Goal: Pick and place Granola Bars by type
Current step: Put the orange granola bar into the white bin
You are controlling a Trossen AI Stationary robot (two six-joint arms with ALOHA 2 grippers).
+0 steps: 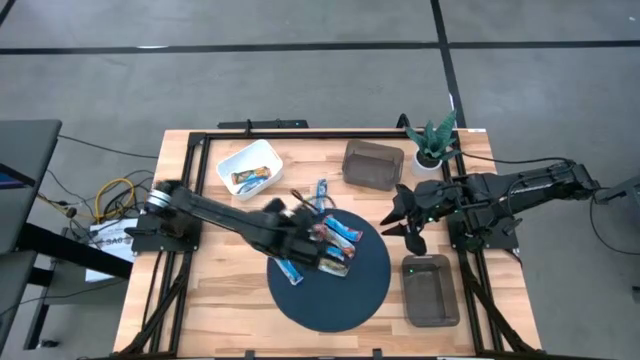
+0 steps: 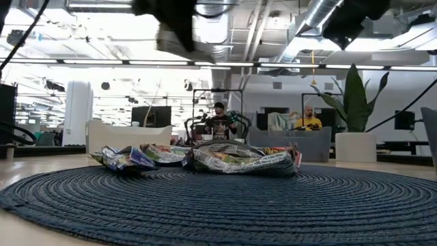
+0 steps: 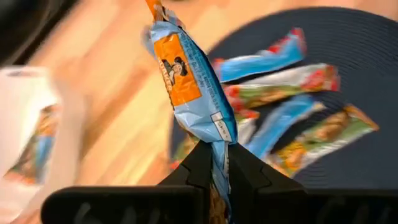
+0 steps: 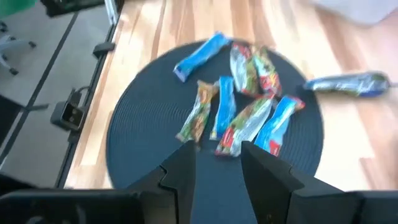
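mat [image 1: 360, 295]: round dark woven mat, near the tabletop's front edge, about centre.
bars on mat [image 4: 239, 102]: loose pile of blue and multicoloured granola bars on the mat's far-left part; low view shows them lying flat, some touching.
left gripper [image 3: 214, 163]: over the mat's left side, above the pile; fingers [image 3: 196, 165] clenched on one end of a wrapper.
held bar [image 3: 189, 81]: blue wrapper with orange panel, pinched at its end by the left gripper, lifted clear of the mat.
lone blue bar [image 1: 320, 190]: on bare wood just beyond the mat's far edge, apart from the pile.
right gripper [image 1: 402, 222]: just off the mat's right edge, toward the tabletop's right side; fingers [image 4: 261, 165] apart, nothing between them.
near grey bin [image 1: 431, 290]: dark rectangular bin by the front-right corner, right of the mat.
far grey bin [image 1: 372, 164]: dark bin toward the far edge, right of centre.
white bin [image 1: 249, 166]: toward the far-left, holds at least one multicoloured bar [image 1: 250, 177].
plant [image 1: 434, 140]: small potted plant at the far-right corner.
tabletop [image 1: 215, 290]: light wood slats, black frame.
people [image 2: 220, 119]: two seated in the room beyond the table, low view.
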